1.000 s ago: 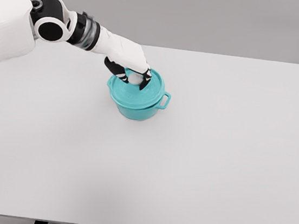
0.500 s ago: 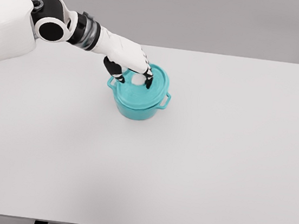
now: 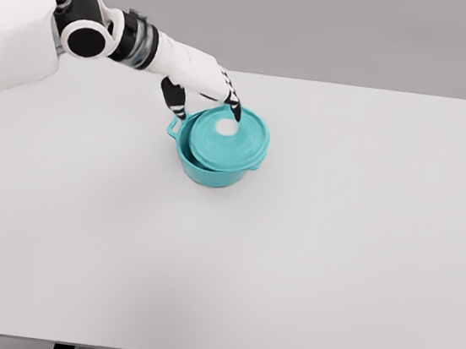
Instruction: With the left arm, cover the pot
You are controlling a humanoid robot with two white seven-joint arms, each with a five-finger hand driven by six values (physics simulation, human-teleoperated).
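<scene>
The left hand (image 3: 204, 94) is seen above the far-left rim of the pot (image 3: 213, 169), its dark-tipped fingers (image 3: 232, 111) spread and pointing down, released from the lid (image 3: 224, 139) and holding nothing; one fingertip is placed just beside the white knob (image 3: 227, 128), and whether it touches cannot be told; the white left arm (image 3: 89, 33) is brought in from the upper left of the head view. One teal pot is counted, standing on the white table (image 3: 336, 238) left of centre and toward the far edge; one teal lid is counted, laid on the pot's mouth but set askew toward the right, so that a sliver of the pot's left rim is left uncovered; one small side handle (image 3: 173, 125) is shown at the pot's left; one hand is in view. Compared with half a second before, the hand has been raised and drawn back toward the left, the fingers have been opened off the knob, and the lid has been left resting on the pot.
</scene>
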